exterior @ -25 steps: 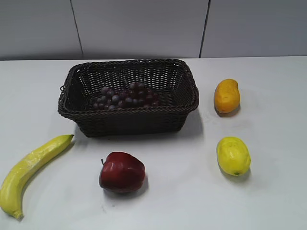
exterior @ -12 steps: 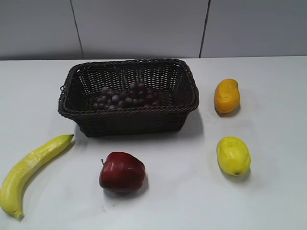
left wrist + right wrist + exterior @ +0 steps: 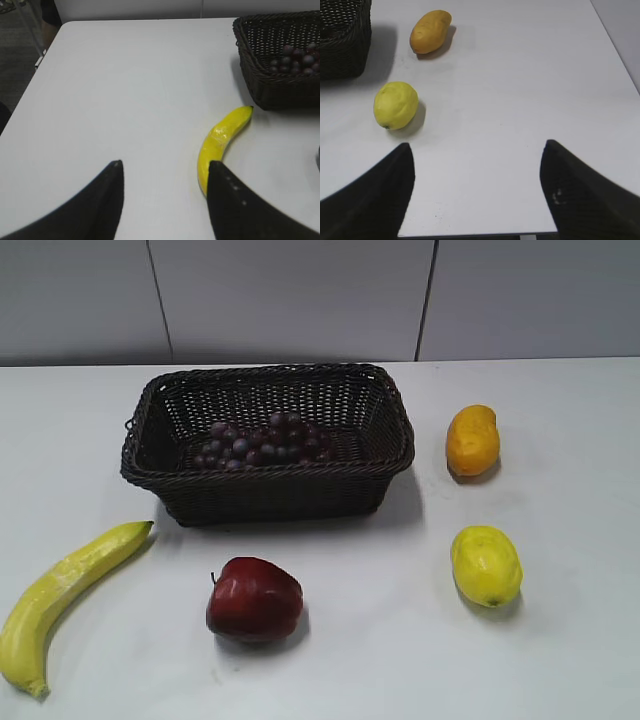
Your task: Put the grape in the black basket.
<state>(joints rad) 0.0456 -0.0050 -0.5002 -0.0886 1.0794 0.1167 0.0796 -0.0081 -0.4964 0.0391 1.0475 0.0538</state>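
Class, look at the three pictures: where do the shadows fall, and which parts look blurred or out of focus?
Exterior view: soft shadows fall to the right of the dark woven wicker basket and the round yellow lemon. Left wrist view: the black open left gripper is blurred at the bottom edge. Right wrist view: the open right gripper likewise.

Right gripper [image 3: 477, 162] jaws wide apart over table [image 3: 530, 75]; lemon [image 3: 395, 105], mango [image 3: 430, 31] nearby (basket [image 3: 342, 40] corner top-left).
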